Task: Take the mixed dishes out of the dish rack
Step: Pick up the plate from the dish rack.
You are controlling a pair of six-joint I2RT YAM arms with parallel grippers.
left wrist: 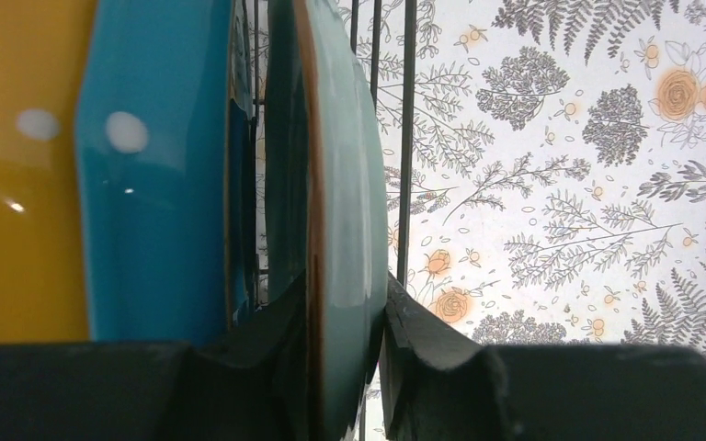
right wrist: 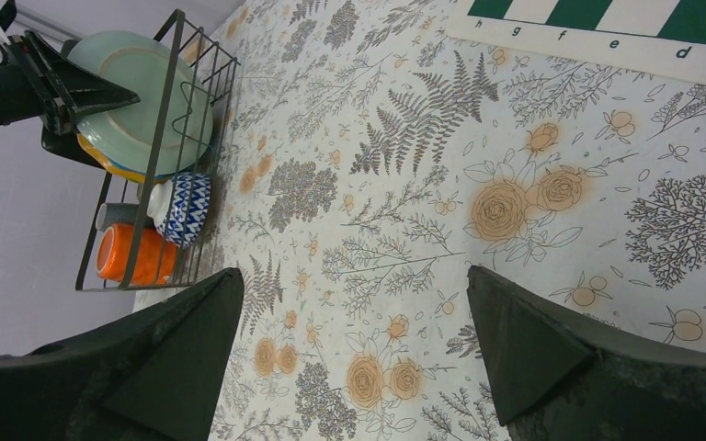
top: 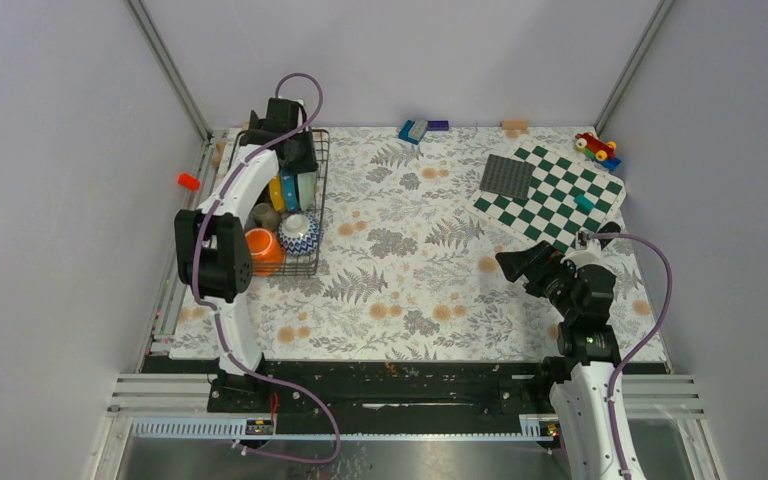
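Observation:
The dish rack [top: 318, 200] stands at the table's left. It holds upright yellow [top: 276, 192], blue [top: 289, 190] and pale green [top: 306, 187] plates, a patterned bowl [top: 298, 235], an orange mug [top: 262, 250] and a grey cup [top: 265, 215]. My left gripper [top: 292, 150] is over the rack's far end. In the left wrist view it [left wrist: 345, 294] is shut on the rim of the pale green plate [left wrist: 345, 165], beside the blue plate [left wrist: 152, 184] and the yellow plate [left wrist: 18, 202]. My right gripper [top: 520, 265] is open and empty over the cloth [right wrist: 354, 322], far from the rack [right wrist: 161, 138].
A green-white chequered board [top: 560, 200] with a dark studded square [top: 507, 177] and a teal piece [top: 583, 202] lies at the back right. A toy car [top: 596, 147], a blue block [top: 413, 130] and a red object [top: 189, 181] lie near the edges.

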